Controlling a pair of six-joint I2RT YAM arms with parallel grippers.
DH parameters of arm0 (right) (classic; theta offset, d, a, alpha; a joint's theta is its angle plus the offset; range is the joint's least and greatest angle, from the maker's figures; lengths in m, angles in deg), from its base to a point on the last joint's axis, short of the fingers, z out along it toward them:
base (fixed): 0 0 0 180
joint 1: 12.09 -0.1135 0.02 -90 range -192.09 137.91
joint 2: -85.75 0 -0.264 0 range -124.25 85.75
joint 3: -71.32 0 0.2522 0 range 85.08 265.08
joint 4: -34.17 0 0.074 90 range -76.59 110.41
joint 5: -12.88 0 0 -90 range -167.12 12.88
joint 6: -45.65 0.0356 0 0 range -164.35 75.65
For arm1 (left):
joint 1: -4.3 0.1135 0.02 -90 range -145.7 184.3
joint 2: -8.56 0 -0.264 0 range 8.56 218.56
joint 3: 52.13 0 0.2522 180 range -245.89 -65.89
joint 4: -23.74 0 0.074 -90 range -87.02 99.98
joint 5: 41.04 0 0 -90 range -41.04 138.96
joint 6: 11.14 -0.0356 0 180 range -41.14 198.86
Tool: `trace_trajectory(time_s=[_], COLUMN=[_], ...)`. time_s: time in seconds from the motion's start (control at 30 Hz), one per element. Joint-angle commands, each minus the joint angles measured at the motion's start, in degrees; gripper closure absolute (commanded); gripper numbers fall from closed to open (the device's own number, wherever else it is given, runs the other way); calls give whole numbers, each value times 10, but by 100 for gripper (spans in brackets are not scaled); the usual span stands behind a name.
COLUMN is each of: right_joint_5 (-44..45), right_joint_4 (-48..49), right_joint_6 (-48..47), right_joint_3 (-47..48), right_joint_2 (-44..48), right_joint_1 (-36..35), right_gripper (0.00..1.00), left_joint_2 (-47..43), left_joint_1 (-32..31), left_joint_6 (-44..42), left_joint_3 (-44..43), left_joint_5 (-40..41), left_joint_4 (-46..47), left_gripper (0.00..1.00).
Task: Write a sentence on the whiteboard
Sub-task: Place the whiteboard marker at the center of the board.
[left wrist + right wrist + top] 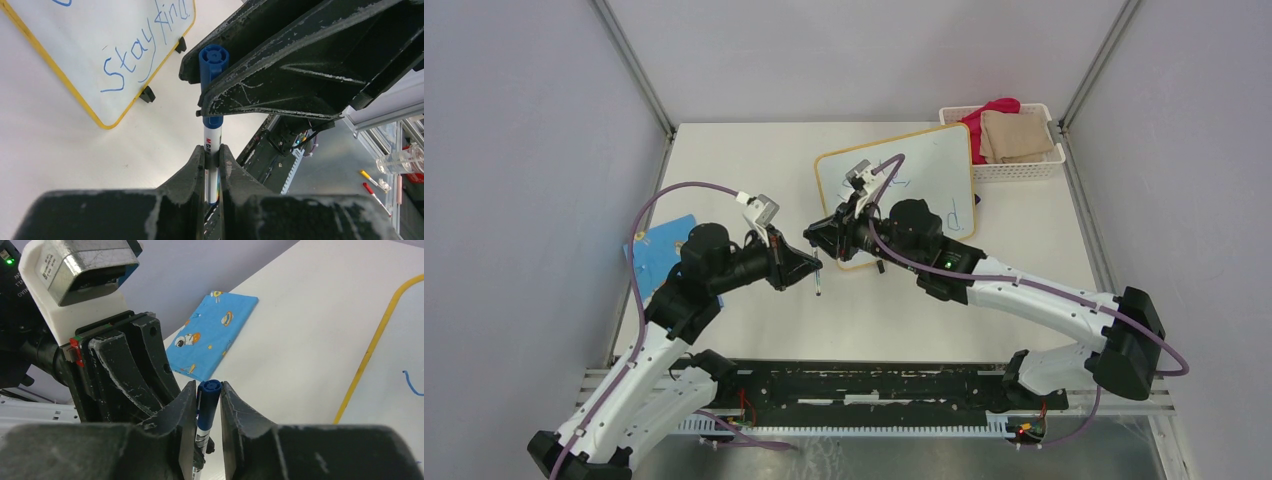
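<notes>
Left pincer (212, 152) clenched on marker (212, 135) near whiteboard (75, 45); right pincer (207, 386) straddles cap (208, 401), grip unclear. Likely light, slick: hold mid-barrel.

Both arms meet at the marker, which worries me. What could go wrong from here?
1. The left fingers clamp the marker by its barrel while the right fingers bracket its cap; an off-axis pull might twist the marker loose.
2. A tug could pop the cap off.
3. The right arm reaches over the whiteboard; dipping low may smear the sentence.
</notes>
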Motion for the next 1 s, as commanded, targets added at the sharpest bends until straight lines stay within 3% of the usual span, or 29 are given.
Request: trace_trajectory(time_s=[0.0, 0.1, 0.23, 0.4, 0.53, 0.77, 0.97], right_joint_5=[0, -3, -3, 26, 55, 175, 261], right_joint_4=[7, 7, -2, -39, -80, -104, -125], right_joint_6=[7, 10, 14, 4, -24, -128, -160], right_joint_3=[20, 14, 10, 23, 10, -109, -214], right_joint_2=[1, 0, 3, 35, 91, 231, 322], right_joint_1=[2, 2, 3, 23, 52, 57, 58], right_gripper=[77, 82, 80, 45, 31, 30, 31], left_joint_2=[-10, -13, -13, -11, -7, 76, 234], left_joint_1=[-3, -3, -4, -3, -4, -2, 4], left_joint_6=[-25, -25, -25, -31, -31, 29, 75], left_joint_3=[-27, -32, -39, -34, -33, -14, -26], left_joint_5=[9, 20, 28, 69, 157, 393, 399], left_joint_4=[22, 21, 17, -6, -43, -124, -112], left_gripper=[98, 98, 98, 98, 98, 98, 98])
